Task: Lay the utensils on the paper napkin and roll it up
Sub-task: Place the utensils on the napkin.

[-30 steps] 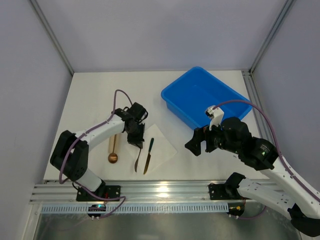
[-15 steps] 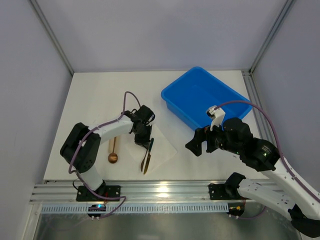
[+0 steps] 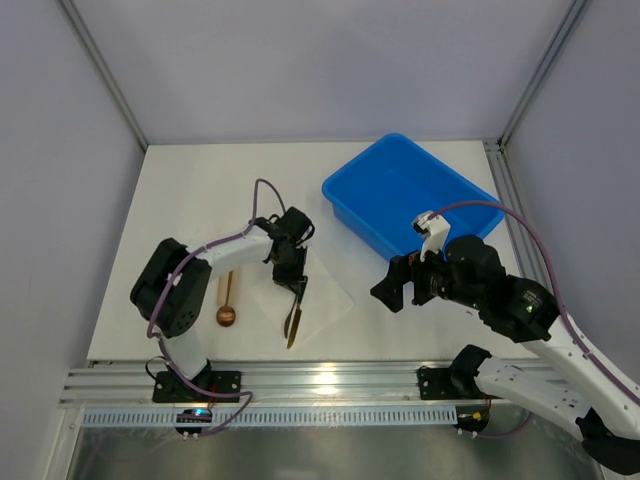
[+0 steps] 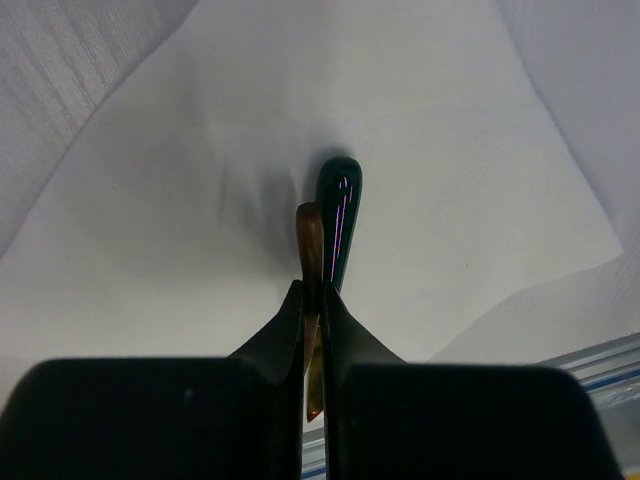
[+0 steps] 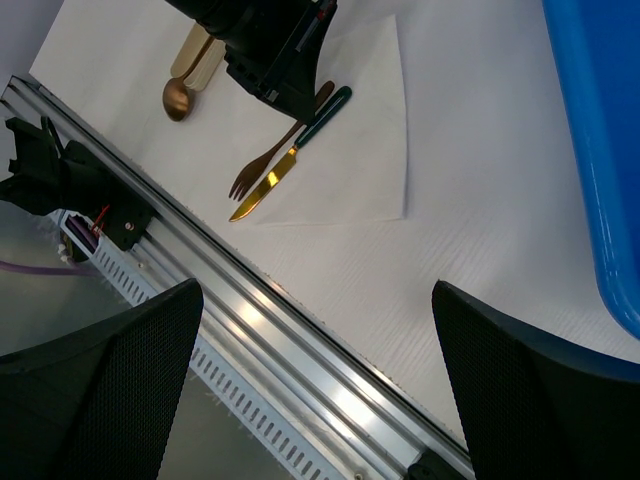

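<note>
The white paper napkin (image 3: 325, 288) (image 5: 372, 120) (image 4: 430, 150) lies in front of the left arm. My left gripper (image 3: 294, 284) (image 4: 312, 296) is shut on the handle of the bronze fork (image 4: 311, 235) (image 5: 250, 175), low over the napkin. The fork lies right beside a green-handled knife (image 3: 292, 325) (image 5: 262, 190) (image 4: 340, 210) with a gold blade. The spoon (image 3: 226, 315) (image 5: 178, 98) rests on the table left of the napkin. My right gripper (image 3: 395, 285) (image 5: 315, 290) hangs open above the table to the right, holding nothing.
A tan cylinder (image 3: 221, 285) (image 5: 200, 55) lies next to the spoon's handle. A blue bin (image 3: 400, 190) (image 5: 600, 150) stands at the back right. The metal rail (image 3: 320, 380) (image 5: 300, 350) runs along the near table edge.
My left gripper has carried the fork to the right, from the napkin's left edge to beside the knife. The right arm has not moved.
</note>
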You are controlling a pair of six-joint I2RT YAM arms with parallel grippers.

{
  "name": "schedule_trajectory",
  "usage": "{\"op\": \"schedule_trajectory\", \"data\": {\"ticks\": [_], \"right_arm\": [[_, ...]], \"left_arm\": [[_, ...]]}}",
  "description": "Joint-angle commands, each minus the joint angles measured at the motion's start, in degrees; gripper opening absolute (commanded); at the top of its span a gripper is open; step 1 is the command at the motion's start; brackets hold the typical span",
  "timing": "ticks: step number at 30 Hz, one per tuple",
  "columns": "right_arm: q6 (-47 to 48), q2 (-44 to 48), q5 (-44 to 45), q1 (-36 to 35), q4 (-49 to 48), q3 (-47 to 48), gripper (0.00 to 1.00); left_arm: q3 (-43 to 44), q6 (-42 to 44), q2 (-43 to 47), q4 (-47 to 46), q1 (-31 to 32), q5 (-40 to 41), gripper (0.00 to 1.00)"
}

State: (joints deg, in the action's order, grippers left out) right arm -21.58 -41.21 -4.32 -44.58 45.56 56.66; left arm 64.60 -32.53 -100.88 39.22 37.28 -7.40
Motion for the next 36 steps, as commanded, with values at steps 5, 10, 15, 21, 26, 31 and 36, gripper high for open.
{"op": "schedule_trajectory", "data": {"ticks": [5, 10, 15, 21, 26, 31, 36], "right_arm": [[-0.48, 0.43, 0.8, -0.42, -0.56, 0.38, 1.0], [-0.48, 0.25, 0.54, -0.33, -0.74, 0.29, 1.0], [-0.39, 0.17, 0.36, -0.33, -0.91, 0.38, 0.99], [-0.3, 0.17, 0.19, -0.33, -0.91, 0.38, 0.99], [-0.21, 0.25, -0.17, -0.33, -0.91, 0.64, 0.99], [-0.04, 0.43, -0.34, -0.33, -0.74, 0.9, 0.99], [0.31, 0.78, -0.25, -0.33, -0.56, 0.82, 0.99]], "left_arm": [[1.67, 0.81, -0.37, -0.38, 0.08, 1.77, 0.04], [1.58, 0.63, -0.55, -0.81, 0.16, 1.25, 0.13], [1.58, 0.45, -0.2, -0.64, 0.08, 1.42, 0.22], [1.67, 0.28, 1.12, -0.11, 0.16, 1.6, 0.29], [2.37, -0.07, 4.28, 1.9, 0.16, 3.96, 0.31], [4.31, -0.16, 8.59, 7.78, -2.46, 10.46, 0.35], [4.22, 1.42, 12.72, 12.98, -9.67, 16.09, 0.34]]}}
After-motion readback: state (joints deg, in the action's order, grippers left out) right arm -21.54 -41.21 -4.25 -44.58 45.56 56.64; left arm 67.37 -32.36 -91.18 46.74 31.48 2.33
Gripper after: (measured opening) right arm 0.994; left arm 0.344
